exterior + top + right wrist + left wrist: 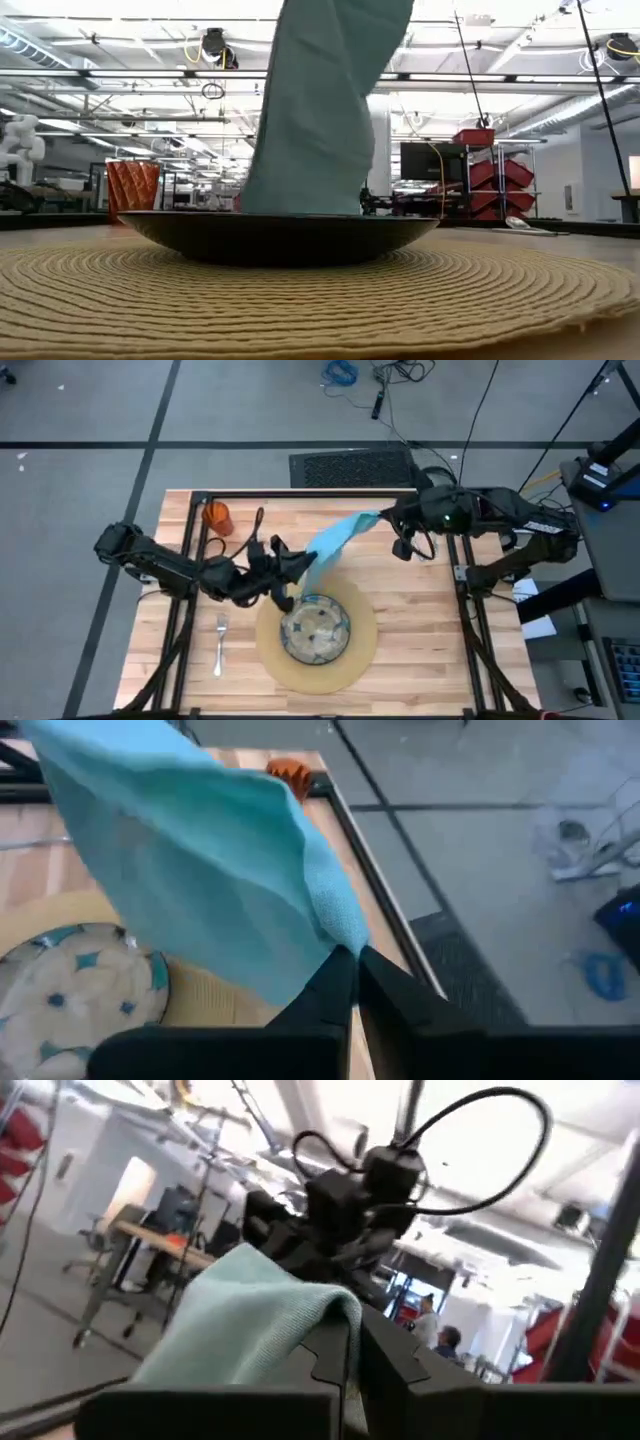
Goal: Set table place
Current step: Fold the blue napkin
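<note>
Both my grippers hold the napkin (338,538) stretched in the air above the table (420,630).

My left gripper (300,567) pinches one end, my right gripper (352,956) the other. The plate (314,632) sits on the mat (362,645) near the front edge, fork (220,643) to its left, and what looks like the cup (217,517) at the back-left corner.

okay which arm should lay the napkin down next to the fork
Left, probably. Both claws grip the teal napkin, but the left claw holds the end nearer the fork; the right claw is farther off.
</note>
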You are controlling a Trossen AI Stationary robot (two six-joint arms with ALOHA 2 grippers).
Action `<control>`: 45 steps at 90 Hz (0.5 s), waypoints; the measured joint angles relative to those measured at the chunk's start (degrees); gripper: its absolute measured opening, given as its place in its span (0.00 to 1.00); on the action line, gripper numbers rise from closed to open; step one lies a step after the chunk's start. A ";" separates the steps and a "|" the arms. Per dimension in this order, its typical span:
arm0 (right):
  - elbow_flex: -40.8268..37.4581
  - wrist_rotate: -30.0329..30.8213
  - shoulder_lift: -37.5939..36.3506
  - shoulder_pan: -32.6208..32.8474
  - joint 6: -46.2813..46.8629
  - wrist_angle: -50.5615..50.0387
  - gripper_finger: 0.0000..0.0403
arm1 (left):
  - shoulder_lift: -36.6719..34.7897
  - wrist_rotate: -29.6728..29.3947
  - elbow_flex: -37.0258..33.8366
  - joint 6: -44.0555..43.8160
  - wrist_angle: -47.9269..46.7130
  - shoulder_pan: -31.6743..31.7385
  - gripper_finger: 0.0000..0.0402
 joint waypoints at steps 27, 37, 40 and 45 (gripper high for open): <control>3.30 -1.20 5.17 -5.11 -3.51 -0.35 0.00 | -3.75 -9.72 1.74 -0.81 -19.27 -0.04 0.00; 3.26 -5.40 9.74 -9.52 -6.09 0.79 0.00 | -4.27 -9.71 0.01 -2.16 -21.77 2.18 0.00; 3.26 -6.80 11.18 -11.11 -6.93 1.69 0.00 | -4.81 -9.73 -0.24 -2.30 -23.33 3.10 0.00; 3.26 -9.54 13.51 -13.72 -8.55 3.34 0.00 | -5.54 -10.40 -0.52 -2.71 -25.51 4.52 0.00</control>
